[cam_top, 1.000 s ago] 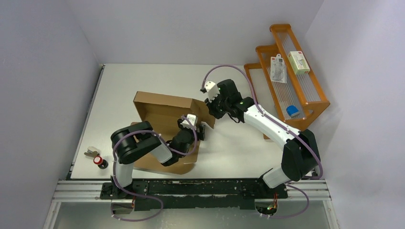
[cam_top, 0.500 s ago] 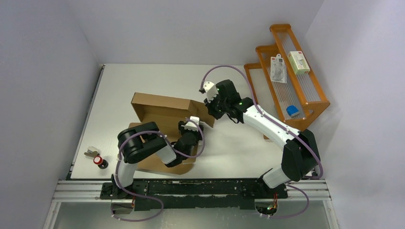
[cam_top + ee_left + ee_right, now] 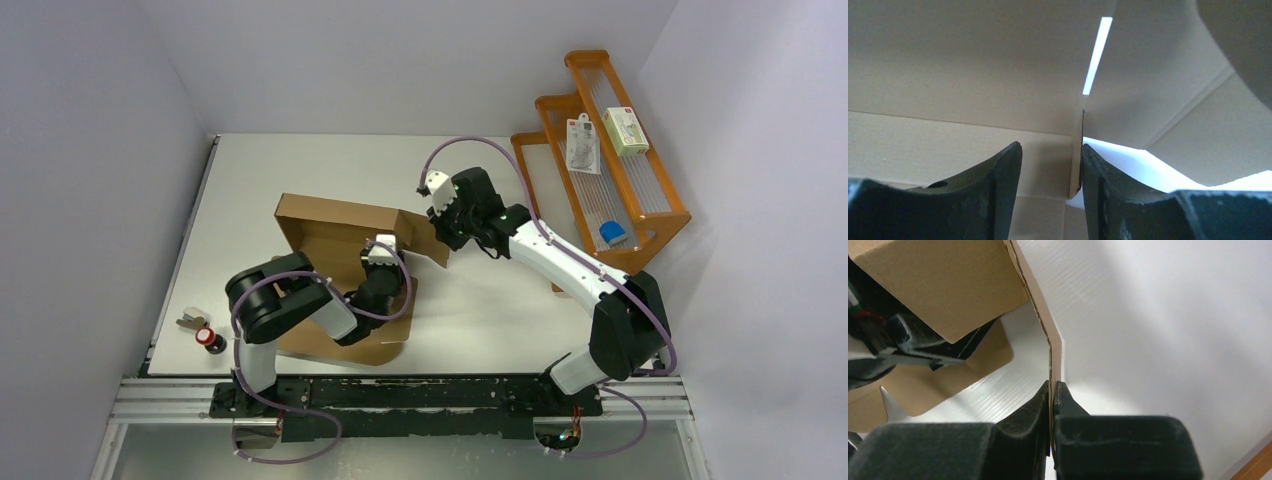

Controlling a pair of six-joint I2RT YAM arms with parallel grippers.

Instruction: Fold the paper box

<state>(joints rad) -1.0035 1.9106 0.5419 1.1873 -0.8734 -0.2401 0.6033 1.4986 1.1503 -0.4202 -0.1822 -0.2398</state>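
From above: found the left hand (image 3: 380,245) drawn back leftward inside the paper box (image 3: 330,235), mid-way across the counter (image 3: 500,300); noted the right hand (image 3: 440,236) unmoved at the right flap; judged a regrip before raising another wall. Counted one box, two hands, one rack (image 3: 660,215). Left wrist: parted, holding nothing, facing an inner corner. Right wrist: clamped on the flap's edge

The top external camera looks steeply down from high behind the near edge onto the whole table (image 3: 480,300), while each wrist camera sits very close, looking out along its own fingers (image 3: 998,190) at the paper box (image 3: 335,225), the one thing all three views share.
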